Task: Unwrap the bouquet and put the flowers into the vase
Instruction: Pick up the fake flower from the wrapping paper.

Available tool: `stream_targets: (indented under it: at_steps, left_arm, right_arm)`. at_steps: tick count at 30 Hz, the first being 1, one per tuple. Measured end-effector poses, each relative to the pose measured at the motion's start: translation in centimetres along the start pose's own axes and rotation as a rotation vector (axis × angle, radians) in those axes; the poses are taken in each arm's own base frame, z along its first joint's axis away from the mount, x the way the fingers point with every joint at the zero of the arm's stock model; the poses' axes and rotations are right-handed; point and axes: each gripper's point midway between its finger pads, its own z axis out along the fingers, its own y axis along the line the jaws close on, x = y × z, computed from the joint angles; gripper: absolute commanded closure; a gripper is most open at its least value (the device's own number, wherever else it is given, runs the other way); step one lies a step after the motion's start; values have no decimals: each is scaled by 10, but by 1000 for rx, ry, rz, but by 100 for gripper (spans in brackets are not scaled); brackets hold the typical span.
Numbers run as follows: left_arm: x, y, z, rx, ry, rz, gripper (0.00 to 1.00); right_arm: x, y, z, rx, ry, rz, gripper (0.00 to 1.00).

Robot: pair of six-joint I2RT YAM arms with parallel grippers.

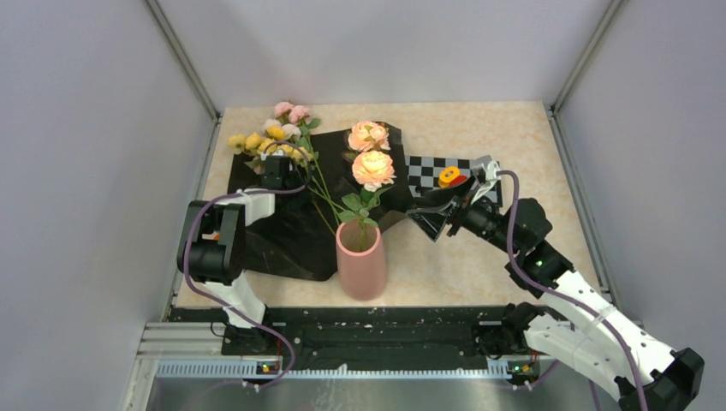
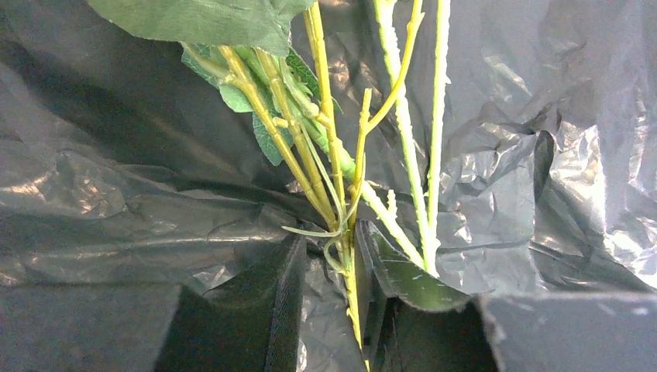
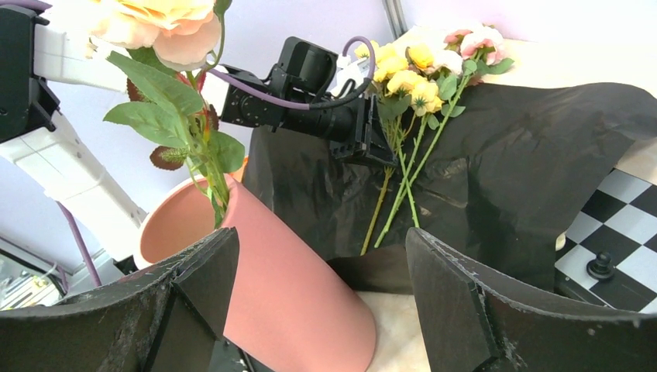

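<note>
Stems [image 2: 329,147] pass between fingers [image 2: 263,310] of left hand [image 2: 335,256], grip unclear.

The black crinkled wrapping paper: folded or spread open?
Spread open: the black crinkled wrapping paper lies unfolded, green flower stems resting across it.

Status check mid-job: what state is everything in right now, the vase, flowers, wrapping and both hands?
vase, upright, with stems in it.
peach roses, standing in the vase.
wrapping paper, opened out flat.
pink and yellow flowers, lying on the wrapping paper, not in the vase.
left hand, closing, set around the lying flowers' stems.
right hand, open, empty.
</note>
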Motion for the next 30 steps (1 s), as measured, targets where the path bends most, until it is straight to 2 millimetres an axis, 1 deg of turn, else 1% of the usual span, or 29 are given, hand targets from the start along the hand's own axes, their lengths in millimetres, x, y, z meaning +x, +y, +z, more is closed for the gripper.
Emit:
stream_targets:
  at_steps: [5,9,16,21,24,28,30]
  left_arm:
    - [-1,-1,3,5,-2,2,76]
    - [-3,0,5,5,-5,-1,81]
    - [-3,0,1,7,-12,-4,92]
    - [-2,4,-15,-3,-40,-3,100]
    - [-8,2,-28,3,-78,0,100]
    - [-18,-4,-51,29,-140,3,100]
    - [-20,-5,-58,39,-157,2,100]
  right_arm:
    - [-1,3,3,-20,-4,8,20]
    - [2,3,5,-25,3,17,20]
    - [3,3,6,-28,7,20,20]
    - [1,4,6,-32,-2,17,20]
    - [1,3,6,-34,-7,16,20]
    - [5,2,6,-33,-4,23,20]
    - [5,3,6,-36,-4,24,20]
